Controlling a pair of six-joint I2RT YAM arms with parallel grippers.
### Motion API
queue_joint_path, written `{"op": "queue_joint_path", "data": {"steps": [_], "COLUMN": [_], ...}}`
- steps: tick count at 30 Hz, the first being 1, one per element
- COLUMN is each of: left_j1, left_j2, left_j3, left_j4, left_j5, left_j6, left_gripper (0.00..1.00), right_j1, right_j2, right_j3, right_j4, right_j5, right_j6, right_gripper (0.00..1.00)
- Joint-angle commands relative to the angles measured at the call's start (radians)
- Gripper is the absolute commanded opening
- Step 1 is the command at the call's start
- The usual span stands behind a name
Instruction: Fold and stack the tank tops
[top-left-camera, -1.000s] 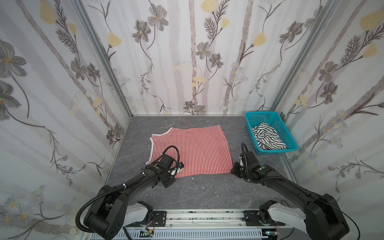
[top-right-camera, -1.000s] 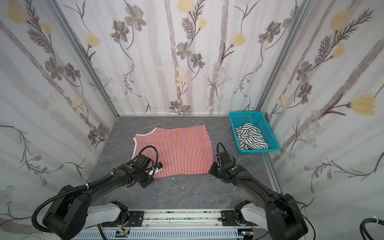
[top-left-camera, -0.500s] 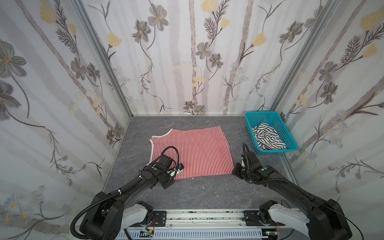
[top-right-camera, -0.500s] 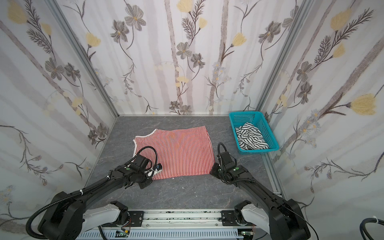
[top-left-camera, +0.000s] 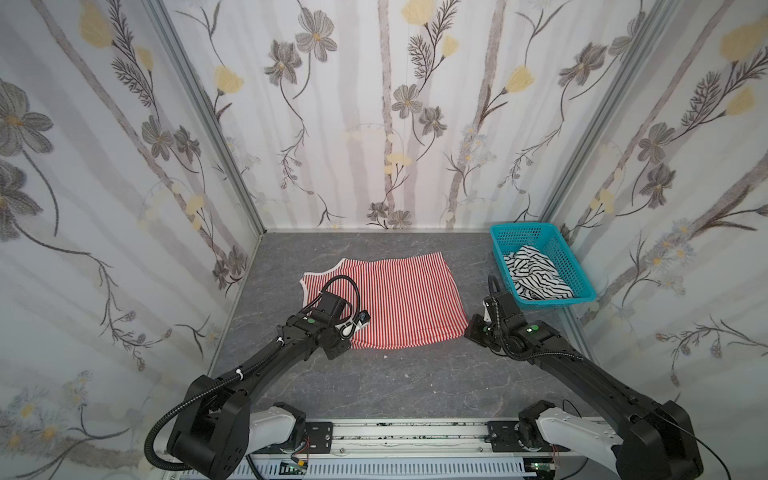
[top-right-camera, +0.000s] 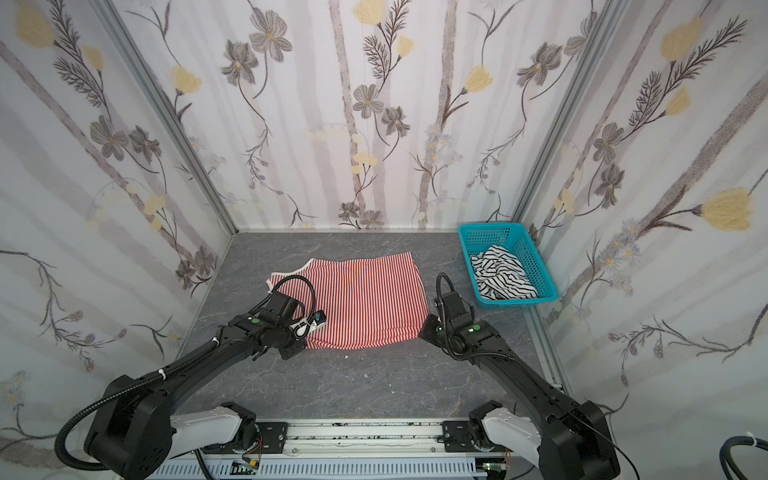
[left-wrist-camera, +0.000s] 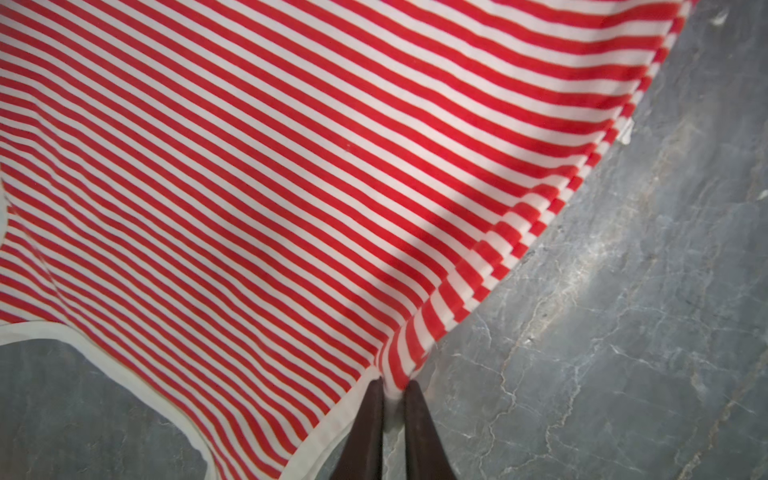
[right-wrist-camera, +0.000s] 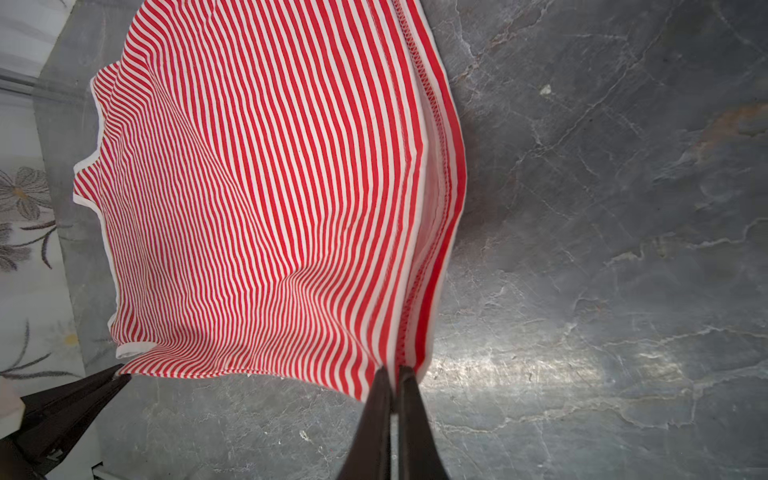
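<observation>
At centre of both top views, red-and-white tank top (top-left-camera: 399, 299) lies flat on tabletop (top-left-camera: 374, 382). Long axis runs left-right: armholes at left, hem at right. We see left pincer (left-wrist-camera: 393, 384) pressed together on lower-left corner, by white trim. Right pincer (right-wrist-camera: 394, 370) pinches lower-right hem corner. One arm holds each end of lower edge, so neither is nearer. Rest of cloth lies up-frame from both. We judge coming move: carry lower edge up-frame onto upper edge. Black-and-white tank top (top-left-camera: 534, 276) sits crumpled in teal basket (top-left-camera: 519, 241), right of frame.
</observation>
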Motion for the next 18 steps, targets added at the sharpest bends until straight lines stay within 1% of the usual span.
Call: {"op": "queue_joint_path", "data": {"steps": [1,5,6,9,18], "left_j1": [0.019,0.045,0.050,0.063,0.085], "left_j2": [0.008,0.069,0.081,0.115,0.220], "left_j3": [0.043,0.090,0.103,0.136,0.231], "left_j4": [-0.004,0.001,0.000,0.004,0.013], "left_j5": [-0.008,-0.006,-0.006,-0.006,-0.004], "left_j6": [0.050,0.069,0.073,0.086,0.106], "left_gripper": [0.12,0.12,0.12,0.12,0.13], "right_j1": [-0.010,-0.035,-0.042,-0.059,-0.099], "right_j2": [0.031,0.080,0.095,0.140,0.290], "right_j3": [0.029,0.053,0.091,0.122,0.229], "right_j4": [0.005,0.002,0.002,0.002,0.001], "right_j5": [0.019,0.014,0.010,0.002,-0.001], "right_j6": [-0.035,-0.072,-0.083,-0.112,-0.188], "right_gripper": [0.00,0.00,0.00,0.00,0.00]}}
